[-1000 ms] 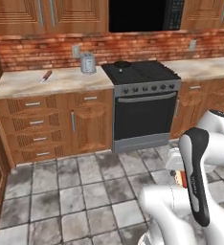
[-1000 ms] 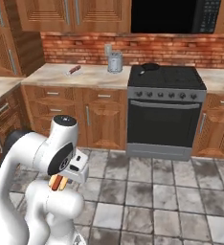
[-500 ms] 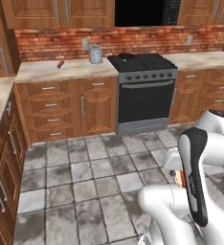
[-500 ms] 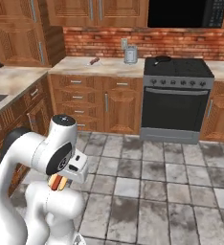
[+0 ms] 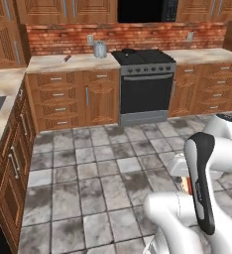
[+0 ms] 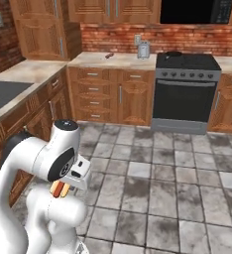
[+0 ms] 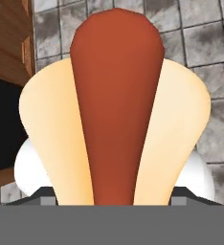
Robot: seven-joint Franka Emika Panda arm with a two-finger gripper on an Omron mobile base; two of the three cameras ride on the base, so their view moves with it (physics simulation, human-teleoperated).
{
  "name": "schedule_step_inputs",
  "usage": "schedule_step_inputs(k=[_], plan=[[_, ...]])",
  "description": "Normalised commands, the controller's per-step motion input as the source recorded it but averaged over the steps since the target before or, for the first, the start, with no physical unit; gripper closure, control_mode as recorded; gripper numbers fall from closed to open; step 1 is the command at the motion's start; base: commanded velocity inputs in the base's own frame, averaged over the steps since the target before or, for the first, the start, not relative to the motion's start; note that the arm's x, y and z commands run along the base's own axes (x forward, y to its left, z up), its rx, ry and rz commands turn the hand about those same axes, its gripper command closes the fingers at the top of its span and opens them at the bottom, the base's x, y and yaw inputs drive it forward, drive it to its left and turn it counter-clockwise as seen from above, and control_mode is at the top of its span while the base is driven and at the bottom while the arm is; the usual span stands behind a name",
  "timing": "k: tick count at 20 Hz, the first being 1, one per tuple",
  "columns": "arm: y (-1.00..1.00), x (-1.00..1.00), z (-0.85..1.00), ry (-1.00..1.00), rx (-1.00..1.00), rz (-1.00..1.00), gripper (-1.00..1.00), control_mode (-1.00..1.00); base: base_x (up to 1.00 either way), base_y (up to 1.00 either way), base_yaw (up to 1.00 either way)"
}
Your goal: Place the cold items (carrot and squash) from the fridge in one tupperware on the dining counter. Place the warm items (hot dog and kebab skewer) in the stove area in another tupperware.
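One stove (image 5: 145,62) stands between two runs of worktop (image 5: 66,63) along the brick wall. One metal canister (image 5: 100,49) sits at the worktop's back edge near the stove. One hot dog (image 7: 115,115), bun and sausage, is clamped in the gripper (image 6: 61,188), low above the tiled floor (image 6: 162,188)

Fingers on either side of hot dog (image 7: 116,110)

You see the black-fronted steel stove (image 5: 146,82) far across the grey tiled floor (image 5: 88,168), the long stone worktop (image 5: 68,62) left of it carrying a small metal canister (image 5: 100,49).
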Motion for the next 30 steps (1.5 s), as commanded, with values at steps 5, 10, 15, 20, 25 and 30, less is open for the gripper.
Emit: schedule_step_inputs(k=[5,10,15,20,25,30], plan=[[0.00,0.00,0.00,0.00,0.00,0.00,1.00,1.00,-1.00,0.03,0.09],[0.00,0.00,0.00,0.00,0.00,0.00,1.00,1.00,-0.97,0.04,0.09],[0.00,0.00,0.00,0.00,0.00,0.00,1.00,1.00,-0.84,0.00,0.09],[0.00,0.00,0.00,0.00,0.00,0.00,1.00,1.00,-0.61,0.12,0.09],[0.00,0.00,0.00,0.00,0.00,0.00,1.00,1.00,-0.04,0.97,0.00],[0.00,0.00,0.00,0.00,0.00,0.00,1.00,1.00,-0.01,1.00,-0.01]])
